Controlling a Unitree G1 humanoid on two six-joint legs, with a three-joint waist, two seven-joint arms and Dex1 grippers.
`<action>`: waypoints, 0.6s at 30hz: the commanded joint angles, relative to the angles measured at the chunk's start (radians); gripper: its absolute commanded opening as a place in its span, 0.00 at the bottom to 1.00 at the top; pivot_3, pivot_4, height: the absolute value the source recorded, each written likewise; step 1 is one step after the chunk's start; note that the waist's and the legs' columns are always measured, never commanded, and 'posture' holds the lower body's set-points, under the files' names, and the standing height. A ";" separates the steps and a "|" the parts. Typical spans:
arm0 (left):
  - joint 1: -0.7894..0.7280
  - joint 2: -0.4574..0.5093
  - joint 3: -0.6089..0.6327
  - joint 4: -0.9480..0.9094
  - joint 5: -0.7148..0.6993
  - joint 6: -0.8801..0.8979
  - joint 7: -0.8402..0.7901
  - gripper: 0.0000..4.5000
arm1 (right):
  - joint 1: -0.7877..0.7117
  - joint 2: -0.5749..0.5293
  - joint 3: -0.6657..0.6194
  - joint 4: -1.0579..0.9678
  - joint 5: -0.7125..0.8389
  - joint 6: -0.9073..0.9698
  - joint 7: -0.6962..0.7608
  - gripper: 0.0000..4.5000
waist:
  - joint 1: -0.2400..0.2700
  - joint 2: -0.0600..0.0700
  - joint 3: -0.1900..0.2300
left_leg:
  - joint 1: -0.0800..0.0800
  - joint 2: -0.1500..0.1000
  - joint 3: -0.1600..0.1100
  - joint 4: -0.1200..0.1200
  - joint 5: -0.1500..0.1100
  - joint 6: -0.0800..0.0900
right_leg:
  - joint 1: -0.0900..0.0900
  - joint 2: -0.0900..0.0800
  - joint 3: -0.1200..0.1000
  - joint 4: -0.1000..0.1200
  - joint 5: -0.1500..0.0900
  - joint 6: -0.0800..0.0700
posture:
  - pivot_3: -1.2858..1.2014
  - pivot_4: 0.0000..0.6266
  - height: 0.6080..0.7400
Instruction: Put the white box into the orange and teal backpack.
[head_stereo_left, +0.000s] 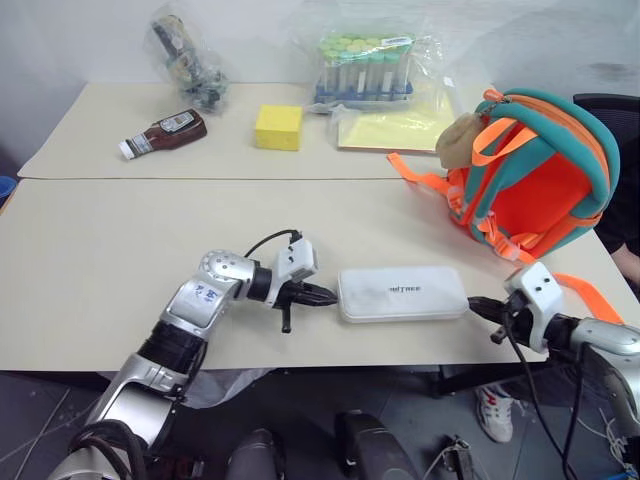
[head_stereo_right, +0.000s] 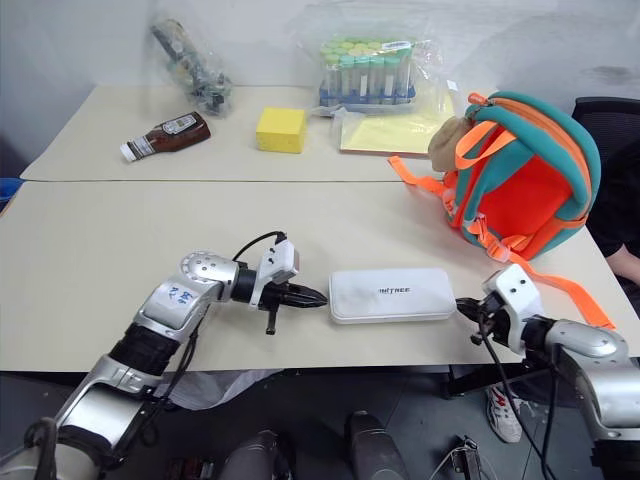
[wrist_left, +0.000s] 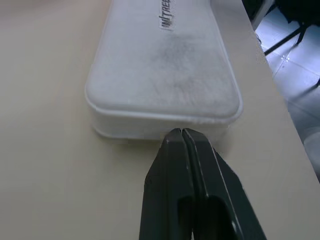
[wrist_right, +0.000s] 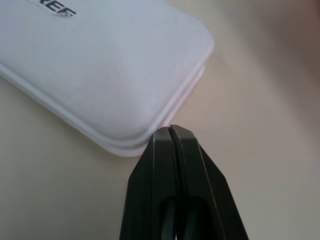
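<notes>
Left eye view: box (head_stereo_left: 402, 293) flat on the table (head_stereo_left: 100, 270), close to the near edge, long side along that edge, lettering up. Not yet lifted, not yet in the backpack (head_stereo_left: 535, 180). Backpack upright toward the right edge of the table, beyond the box and well apart from it, orange straps trailing over the surface, tan plush toy (head_stereo_left: 460, 137) at its upper left. No opening of the backpack to be made out from here, so unclear whether unzipped.

Left gripper (head_stereo_left: 325, 296) at the box's left short end, right gripper (head_stereo_left: 476, 305) at its right short end, box between the two. Both pinched fully together, holding nothing.

Left wrist view: fingers (wrist_left: 175, 165) pressed flat against each other, tip right at the box's end wall, touching or all but touching. Right wrist view: same picture, tip (wrist_right: 171, 134) at the rim of a rounded corner of the box.

Judged from this: task at its start, everything left to do. Likely a squeeze from both ends, closed tips serving as pushers rather than pincers. Then lift, carry to the backpack, drop inside.

Far part of the table: yellow sponge (head_stereo_left: 278, 127), sauce bottle (head_stereo_left: 163, 133), bagged tubes (head_stereo_left: 366, 68), all well clear of the box.
</notes>
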 joint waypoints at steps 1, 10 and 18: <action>-0.044 -0.029 0.027 0.035 -0.002 -0.019 0.011 0.00 | 0.001 0.011 -0.003 -0.072 0.006 0.014 -0.016 0.00 | 0.001 0.000 0.000 | 0.000 0.000 0.000 0.000 0.000 0.000 | 0.000 0.000 0.000 0.000 0.000 0.000 | 0.52 0.24 1.00; -0.146 0.064 0.106 0.180 -0.081 0.233 -0.110 0.32 | 0.022 -0.001 -0.030 -0.087 -0.020 0.030 -0.049 0.00 | -0.006 0.000 0.000 | 0.000 0.000 0.000 0.000 0.000 0.000 | -0.001 0.001 0.000 0.001 0.000 0.000 | 0.52 0.24 1.00; -0.316 0.073 0.123 0.359 -0.215 0.741 -0.208 0.88 | 0.016 -0.005 -0.026 -0.056 -0.036 -0.003 -0.037 0.00 | -0.003 0.000 0.000 | -0.001 0.000 0.000 0.002 0.000 0.000 | -0.001 0.000 -0.009 0.002 -0.002 0.001 | 0.52 0.24 1.00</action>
